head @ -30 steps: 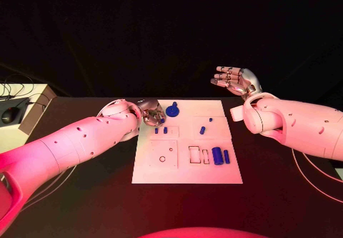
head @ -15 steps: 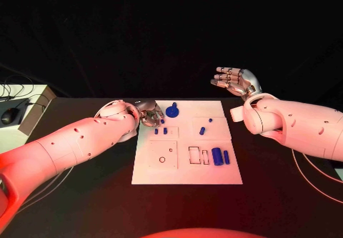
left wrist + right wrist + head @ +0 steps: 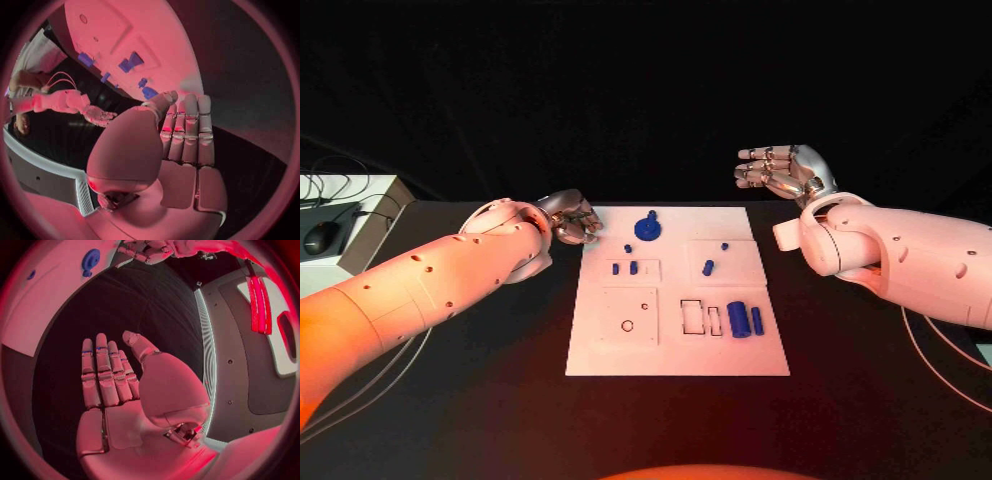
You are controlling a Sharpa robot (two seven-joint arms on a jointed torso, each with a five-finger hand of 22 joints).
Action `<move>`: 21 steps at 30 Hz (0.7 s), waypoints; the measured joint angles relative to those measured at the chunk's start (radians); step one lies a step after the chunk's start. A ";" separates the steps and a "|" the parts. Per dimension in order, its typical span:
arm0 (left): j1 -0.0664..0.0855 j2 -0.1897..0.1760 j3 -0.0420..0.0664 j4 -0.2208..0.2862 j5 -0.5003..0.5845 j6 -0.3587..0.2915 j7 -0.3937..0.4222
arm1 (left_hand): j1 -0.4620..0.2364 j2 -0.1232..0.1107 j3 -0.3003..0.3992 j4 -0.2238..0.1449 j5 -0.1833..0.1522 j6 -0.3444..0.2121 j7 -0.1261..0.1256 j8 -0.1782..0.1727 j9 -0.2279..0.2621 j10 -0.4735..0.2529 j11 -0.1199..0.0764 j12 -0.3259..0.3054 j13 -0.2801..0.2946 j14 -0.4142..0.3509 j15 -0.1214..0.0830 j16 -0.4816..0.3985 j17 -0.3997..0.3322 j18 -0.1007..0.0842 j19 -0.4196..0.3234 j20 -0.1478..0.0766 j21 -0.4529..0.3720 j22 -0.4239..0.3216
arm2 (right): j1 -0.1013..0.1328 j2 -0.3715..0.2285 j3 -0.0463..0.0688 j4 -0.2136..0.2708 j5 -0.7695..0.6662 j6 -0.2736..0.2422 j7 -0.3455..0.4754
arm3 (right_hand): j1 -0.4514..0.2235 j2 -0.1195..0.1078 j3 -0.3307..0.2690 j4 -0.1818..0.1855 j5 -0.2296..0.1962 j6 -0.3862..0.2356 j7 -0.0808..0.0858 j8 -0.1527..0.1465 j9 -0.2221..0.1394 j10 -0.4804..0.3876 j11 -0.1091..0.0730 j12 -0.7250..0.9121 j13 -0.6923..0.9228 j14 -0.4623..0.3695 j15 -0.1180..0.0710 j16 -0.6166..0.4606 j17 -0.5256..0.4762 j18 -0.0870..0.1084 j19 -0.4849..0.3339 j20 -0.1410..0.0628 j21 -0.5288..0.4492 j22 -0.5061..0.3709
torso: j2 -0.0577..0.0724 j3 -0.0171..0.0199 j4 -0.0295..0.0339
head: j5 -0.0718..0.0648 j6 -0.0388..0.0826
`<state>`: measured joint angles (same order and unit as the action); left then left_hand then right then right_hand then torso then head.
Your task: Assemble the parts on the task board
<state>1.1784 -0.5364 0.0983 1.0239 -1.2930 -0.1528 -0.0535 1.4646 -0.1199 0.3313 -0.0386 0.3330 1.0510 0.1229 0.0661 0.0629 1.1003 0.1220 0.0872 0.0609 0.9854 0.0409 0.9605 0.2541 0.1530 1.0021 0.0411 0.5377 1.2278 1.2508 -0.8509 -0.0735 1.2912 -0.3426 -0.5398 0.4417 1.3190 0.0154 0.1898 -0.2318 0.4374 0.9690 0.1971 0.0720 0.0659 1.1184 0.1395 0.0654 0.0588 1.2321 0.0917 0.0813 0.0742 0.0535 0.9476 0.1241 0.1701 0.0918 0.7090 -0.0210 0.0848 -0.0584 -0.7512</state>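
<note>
Both robot hands empty, fingers extended: left robot hand (image 3: 570, 216) beside task board (image 3: 678, 355), right robot hand (image 3: 788, 171) raised clear, leaving parts (image 3: 738, 317) accessible.

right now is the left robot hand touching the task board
Apart. In the head view the left robot hand sits off the far left corner of the task board. In the left wrist view its straight fingers lie over the dark table, holding nothing.

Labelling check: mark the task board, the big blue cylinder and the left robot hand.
task board (image 3: 678, 355): head view, bare near edge of the white plate.
big blue cylinder (image 3: 737, 317): head view, middle of its body.
left robot hand (image 3: 571, 219): head view, middle of the hand.
</note>
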 measured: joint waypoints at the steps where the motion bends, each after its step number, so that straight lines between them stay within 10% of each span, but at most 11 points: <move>1: 0.000 -0.007 0.004 0.001 0.031 -0.009 0.005 | 0.000 0.000 -0.009 0.002 0.000 0.003 0.003 0.000 0.000 0.000 0.000 0.004 0.000 0.005 -0.001 -0.010 -0.005 0.000 0.000 0.000 -0.009 -0.007 | 0.000 -0.006 0.000 0.002 -0.011 0.001 -0.005 | 0.001 -0.001 0.006 -0.004 -0.008 0.045 -0.013 0.013 0.005 0.045 -0.017 0.012 0.002 0.039 -0.018 0.016 0.007 0.009 0.029 -0.015 0.018 0.008 | 0.000 0.0000 0.0000 | 0.000 0.001; 8: -0.002 -0.087 0.020 0.066 0.311 -0.071 0.054 | -0.032 0.014 -0.101 0.048 0.000 0.010 0.008 0.000 0.000 0.016 -0.016 0.013 0.000 0.030 0.002 -0.040 -0.017 0.000 0.038 0.008 -0.088 -0.080 | 0.000 -0.050 0.000 0.018 -0.180 0.024 -0.064 | 0.025 -0.025 -0.017 -0.015 -0.039 0.159 -0.053 0.005 0.005 0.196 -0.073 -0.005 0.002 0.191 -0.080 0.069 0.042 -0.001 0.133 -0.112 0.130 0.065 | 0.000 -0.0019 -0.0008 | -0.012 0.009; 12: -0.018 -0.147 0.023 0.144 0.492 -0.097 0.093 | -0.069 0.021 -0.218 0.103 -0.006 0.029 0.000 0.000 0.000 0.055 -0.030 0.023 0.000 0.102 -0.012 -0.040 -0.006 0.000 0.119 0.000 -0.123 -0.140 | 0.000 -0.071 -0.001 0.039 -0.319 0.034 -0.100 | 0.047 -0.027 -0.079 -0.005 -0.039 0.175 -0.068 -0.004 0.004 0.223 -0.099 -0.005 0.005 0.235 -0.125 0.271 0.160 -0.001 0.244 -0.173 0.273 0.152 | 0.001 -0.0019 -0.0011 | -0.027 0.019; 21: -0.091 -0.246 0.055 0.305 0.789 -0.122 0.181 | 0.002 0.079 -0.402 0.146 -0.006 0.032 -0.003 0.000 0.000 0.065 -0.032 0.014 0.000 0.121 -0.014 -0.078 0.043 -0.008 0.169 -0.014 -0.175 -0.204 | -0.012 -0.089 -0.006 0.080 -0.676 0.063 -0.228 | 0.029 -0.041 -0.079 0.027 -0.051 0.160 -0.073 -0.004 0.002 0.252 -0.111 -0.005 0.018 0.236 -0.155 0.842 0.581 0.025 0.327 -0.209 0.548 0.361 | -0.006 -0.0087 0.0008 | -0.064 0.026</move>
<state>1.0875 -0.7821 0.1534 1.3291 -0.5040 -0.2746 0.1279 1.4671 -0.0412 -0.0705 0.1070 0.3268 1.0833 0.1194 0.0661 0.0628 1.1656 0.0896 0.1014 0.0611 1.1061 0.0267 0.8828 0.2970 0.1451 1.1711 0.0271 0.3629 1.0238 1.2383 -0.9402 -0.0793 1.3709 -1.0189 -0.4771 0.2135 1.3485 -0.0255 0.1105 -0.2051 0.3869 1.1295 0.1243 0.0684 0.0677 1.3702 0.0285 0.0603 0.0769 1.4678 -0.0630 0.9238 0.6550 0.0787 1.2743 -0.0848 0.7184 0.4524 0.7028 -0.0297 0.0855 -0.1220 -0.7257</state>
